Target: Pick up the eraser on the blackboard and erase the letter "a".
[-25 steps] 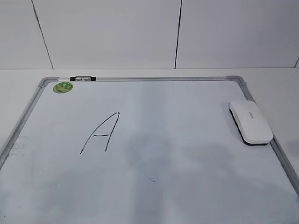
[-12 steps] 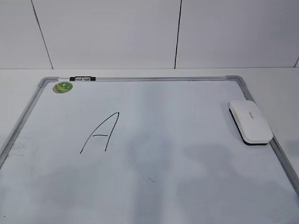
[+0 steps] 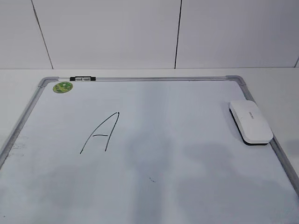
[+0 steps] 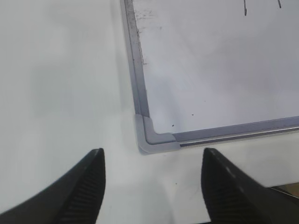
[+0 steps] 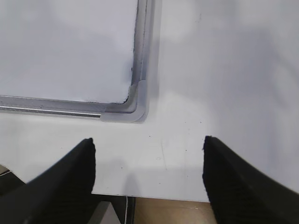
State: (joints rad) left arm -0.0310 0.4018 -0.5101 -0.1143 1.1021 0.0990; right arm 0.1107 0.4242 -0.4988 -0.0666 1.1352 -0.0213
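Note:
The white eraser [image 3: 251,122] lies on the right side of the whiteboard [image 3: 159,79], next to its right frame. A large capital "A" [image 3: 100,133] in black marker stands left of centre; no small lowercase "a" shows in any view. Neither gripper shows in the exterior view. My left gripper [image 4: 153,156] is open and empty above the table, just in front of the board's near left corner [image 4: 154,140]. My right gripper [image 5: 148,142] is open and empty above the table, in front of the board's near right corner [image 5: 133,109].
A round green magnet [image 3: 62,87] sits at the board's far left corner, with a small black and silver clip [image 3: 82,79] on the top frame beside it. The table's front edge [image 5: 177,198] lies just under the right gripper. A white wall stands behind the table.

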